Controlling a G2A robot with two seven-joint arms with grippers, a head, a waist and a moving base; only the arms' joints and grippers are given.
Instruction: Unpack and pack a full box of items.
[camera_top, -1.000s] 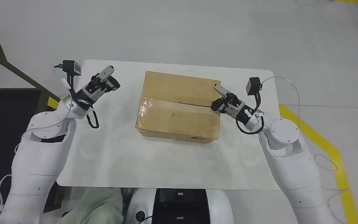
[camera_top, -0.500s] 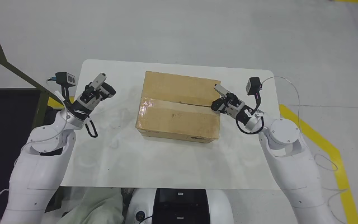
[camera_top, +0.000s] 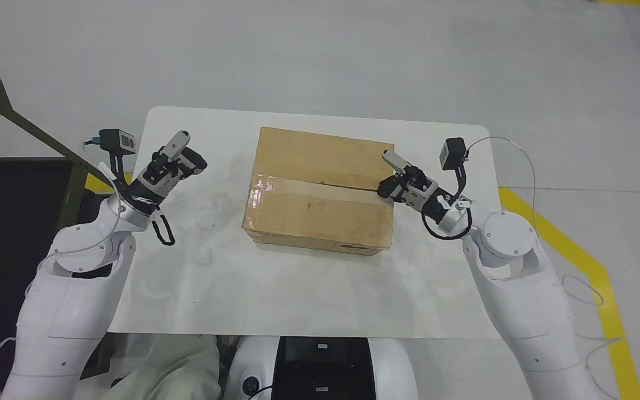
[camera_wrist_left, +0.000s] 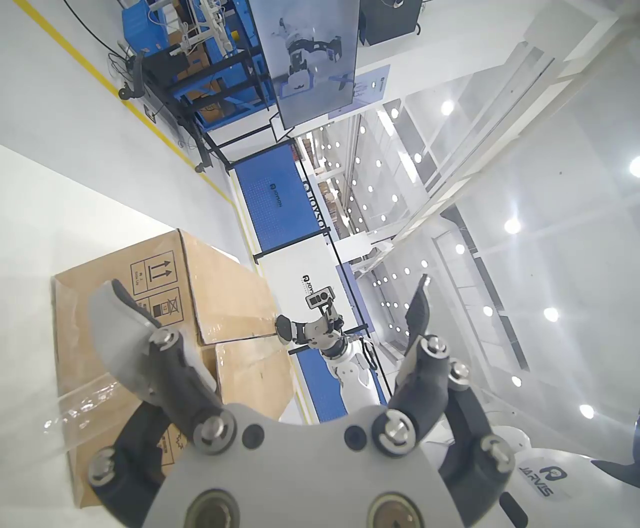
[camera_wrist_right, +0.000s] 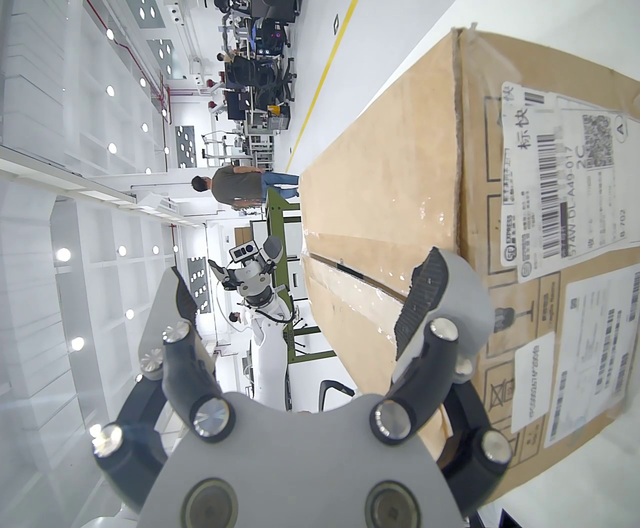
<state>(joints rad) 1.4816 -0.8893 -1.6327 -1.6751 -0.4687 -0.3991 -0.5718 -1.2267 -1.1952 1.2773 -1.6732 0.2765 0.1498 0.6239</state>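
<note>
A brown cardboard box (camera_top: 318, 187) stands in the middle of the white table (camera_top: 300, 290), its two top flaps down with a seam between them. My left gripper (camera_top: 180, 152) hangs open above the table well to the box's left; the box (camera_wrist_left: 150, 320) lies beyond its spread fingers (camera_wrist_left: 117, 310). My right gripper (camera_top: 390, 172) is open at the box's right end, level with the flap seam. In the right wrist view the box (camera_wrist_right: 400, 165) fills the space ahead, one fingertip (camera_wrist_right: 430, 280) close over its top edge beside the seam, labels on the end face.
Clear tape (camera_wrist_left: 75, 405) wrinkles down over the box's end face. The far arm's gripper (camera_wrist_left: 285, 330) shows at the box's other end. A yellow floor line (camera_top: 570, 250) runs to the table's right. Bare table lies in front of and beside the box.
My left gripper has drawn back to the left, away from the box, over the first half second and then held still. The right gripper and the box have not moved.
</note>
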